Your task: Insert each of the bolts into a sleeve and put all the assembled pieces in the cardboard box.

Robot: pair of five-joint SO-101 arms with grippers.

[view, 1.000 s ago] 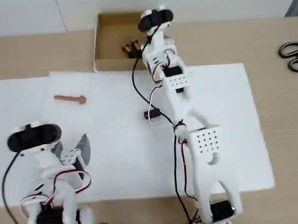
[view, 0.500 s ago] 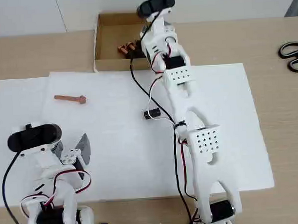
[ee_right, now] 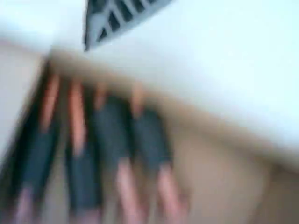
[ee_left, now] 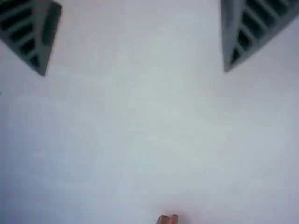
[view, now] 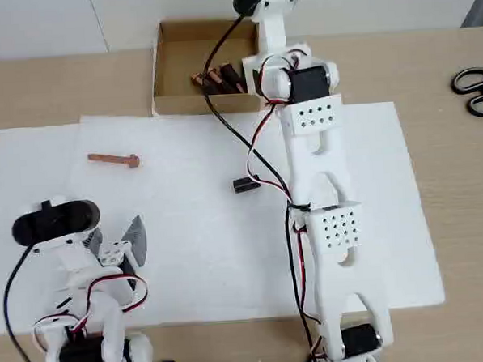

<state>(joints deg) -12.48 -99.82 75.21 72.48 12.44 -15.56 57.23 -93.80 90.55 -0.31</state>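
Several assembled pieces (view: 218, 78), black sleeves on copper bolts, lie side by side in the cardboard box (view: 171, 67); the right wrist view shows them (ee_right: 112, 154) close below one grey finger (ee_right: 121, 18). My right gripper (view: 261, 65) hangs over the box's right part, open, holding nothing. One loose copper bolt (view: 114, 160) rests on the white sheet at the left, and its tip (ee_left: 167, 219) peeks into the left wrist view. A loose black sleeve (view: 246, 183) lies mid-sheet. My left gripper (view: 128, 240) (ee_left: 140, 37) stands open and empty over the sheet near the front left.
The white sheet (view: 189, 257) covers most of the wooden table (view: 58, 85). Scissors (view: 476, 90) lie at the far right edge. The right arm's cable (view: 261, 160) trails across the sheet beside the loose sleeve.
My right gripper has drawn back and to the right from the pieces in the box, which now lie uncovered. The left arm has not moved.
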